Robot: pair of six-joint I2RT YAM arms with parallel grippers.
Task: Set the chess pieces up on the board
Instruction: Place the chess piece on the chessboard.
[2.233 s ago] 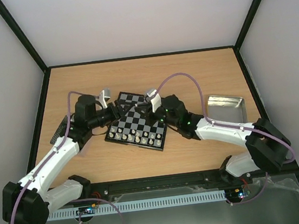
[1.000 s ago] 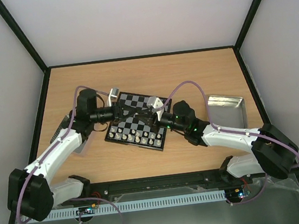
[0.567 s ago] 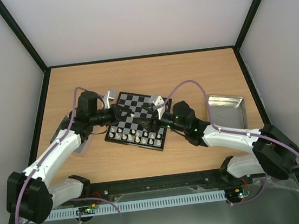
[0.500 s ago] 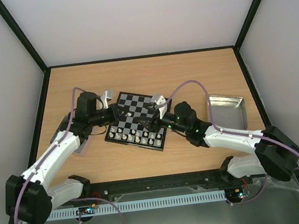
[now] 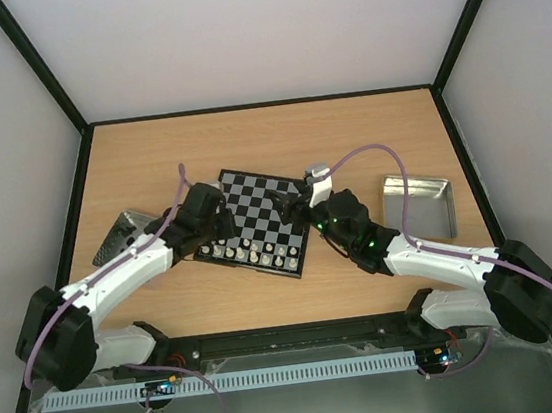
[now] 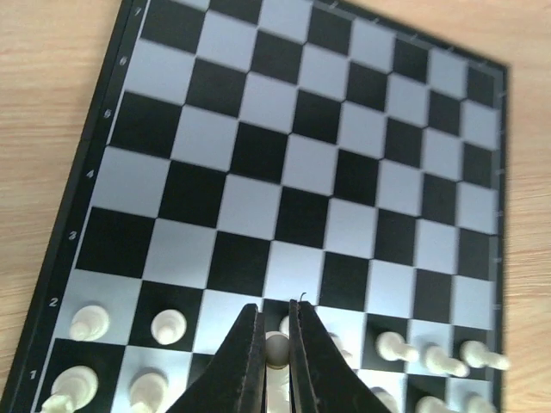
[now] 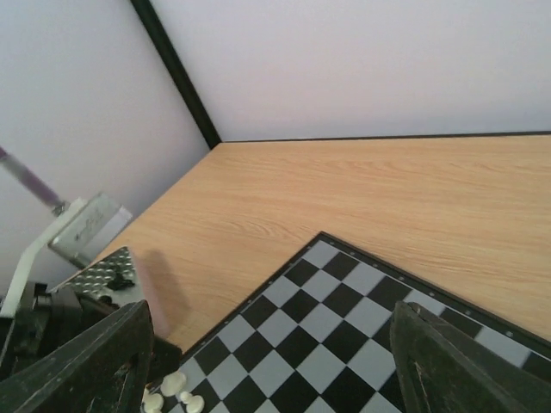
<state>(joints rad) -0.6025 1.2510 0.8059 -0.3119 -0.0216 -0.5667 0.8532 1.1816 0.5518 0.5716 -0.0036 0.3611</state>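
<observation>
Left gripper (image 6: 275, 337) pinches a white piece (image 6: 277, 349) low-centre on the board (image 6: 258, 146), right gripper (image 7: 269, 344) spread empty; piece likely light, rigid, slick, so grip its narrow neck.

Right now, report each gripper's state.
Left gripper: closed on a white chess piece.
Right gripper: open, holding nothing.

Top external: fixed high at the near edge, angled down over the whole table (image 5: 347, 127), distant. Left wrist: close above the board (image 6: 293, 163), aimed steeply down. Right wrist: low, aimed across a board corner toward the back wall (image 7: 387, 60). Common to all three: the board.
</observation>
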